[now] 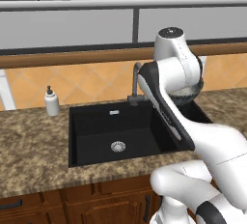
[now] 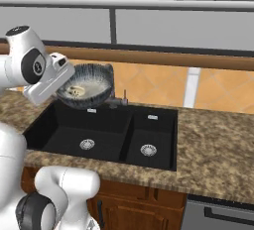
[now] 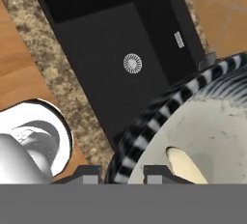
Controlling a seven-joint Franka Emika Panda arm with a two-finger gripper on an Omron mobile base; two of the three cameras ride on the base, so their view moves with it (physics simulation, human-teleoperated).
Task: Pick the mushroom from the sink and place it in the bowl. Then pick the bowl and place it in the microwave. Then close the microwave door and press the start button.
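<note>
The claw [image 3: 122, 172] is clenched on the rim of the bowl [image 2: 87, 86], one finger tip on either side of its striped edge in the hand view, and it carries the bowl in the air over the back of the sink [image 2: 106, 137], tilted a little so its pale inside shows. The mushroom [image 3: 185, 167] lies inside the bowl — a cream sliver at about 5 o'clock in the hand view, a small pale spot low in the bowl from the right base view. In the left base view the bowl [image 1: 185, 92] peeks out behind the arm's forearm, at about 3 o'clock from the grey gooseneck faucet [image 1: 135, 84]. Below, the large basin of the sink holds a round silver drain ring [image 1: 118, 146]; the smaller basin, at 3 o'clock from it in the right base view, has its own drain ring [image 2: 148, 150]. The speckled brown worktop [image 1: 34, 146] surrounds the sink, and a white soap dispenser [image 1: 51, 102] stands on it at about 10 o'clock from the large basin, against the orange tiled wall [image 1: 87, 80].
</note>
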